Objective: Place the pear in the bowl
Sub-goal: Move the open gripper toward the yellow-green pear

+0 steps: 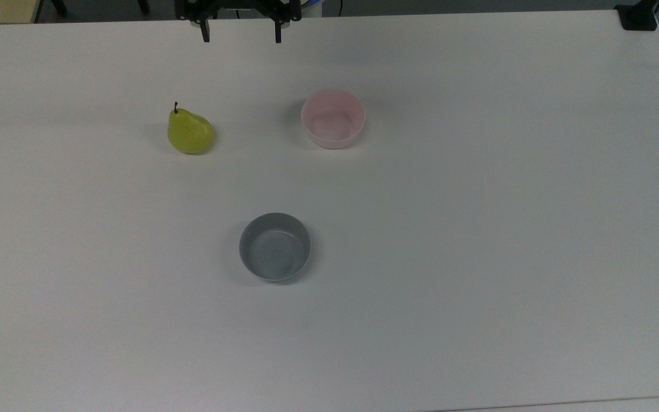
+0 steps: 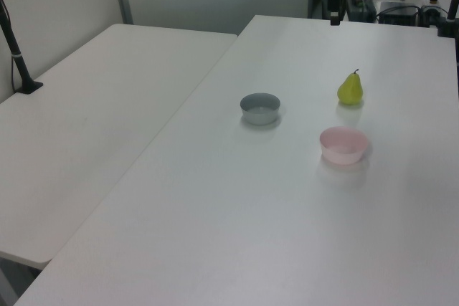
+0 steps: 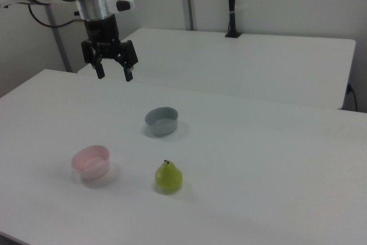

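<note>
One yellow-green pear [image 1: 190,133] stands upright on the white worktop [image 1: 478,229], stem up, well apart from the pale pink bowl [image 1: 333,119] to the top view's right of it. Both the pink bowl and a grey bowl [image 1: 275,246] nearer the camera look empty. The end effector [image 3: 113,70] hangs high above the worktop's far edge, fingers spread wide and holding nothing. No grasp has begun; the next move calls for descending over the pear and straddling it.

We see the top view looking steeply down on the surface [image 1: 478,257], arm base at 12 o'clock. Left and right views look obliquely from opposite sides; all share both bowls.
</note>
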### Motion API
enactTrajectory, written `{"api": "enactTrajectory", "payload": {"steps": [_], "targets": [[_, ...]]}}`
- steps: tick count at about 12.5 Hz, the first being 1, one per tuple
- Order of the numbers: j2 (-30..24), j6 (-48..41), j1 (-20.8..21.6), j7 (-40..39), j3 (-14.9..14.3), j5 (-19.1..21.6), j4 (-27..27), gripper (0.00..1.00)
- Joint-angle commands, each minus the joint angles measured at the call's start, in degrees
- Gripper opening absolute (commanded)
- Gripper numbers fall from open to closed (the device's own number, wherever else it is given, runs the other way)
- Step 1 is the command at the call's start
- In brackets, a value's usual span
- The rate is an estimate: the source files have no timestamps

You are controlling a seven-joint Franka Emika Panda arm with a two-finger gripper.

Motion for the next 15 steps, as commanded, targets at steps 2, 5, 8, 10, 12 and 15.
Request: {"api": "enactTrajectory", "payload": {"steps": [2, 5, 8, 10, 12, 15], "targets": [[-0.29, 0.94, 1.27, -1.06, -1.02, 0.06, -0.34, 1.00], [-0.29, 0.94, 1.27, -1.06, -1.02, -0.03, -0.34, 1.00], [-0.46, 0.94, 1.01, -1.06, -0.94, -0.73, -0.51, 1.00], [-0.90, 0.24, 0.83, -1.06, -1.11, -1.17, -0.43, 1.00], [-1.16, -0.64, -0.30, -1.24, -1.29, -1.17, -0.43, 1.00], [-2.04, -0.82, -3.90, -6.49, -1.29, -1.17, -1.39, 1.00]]}}
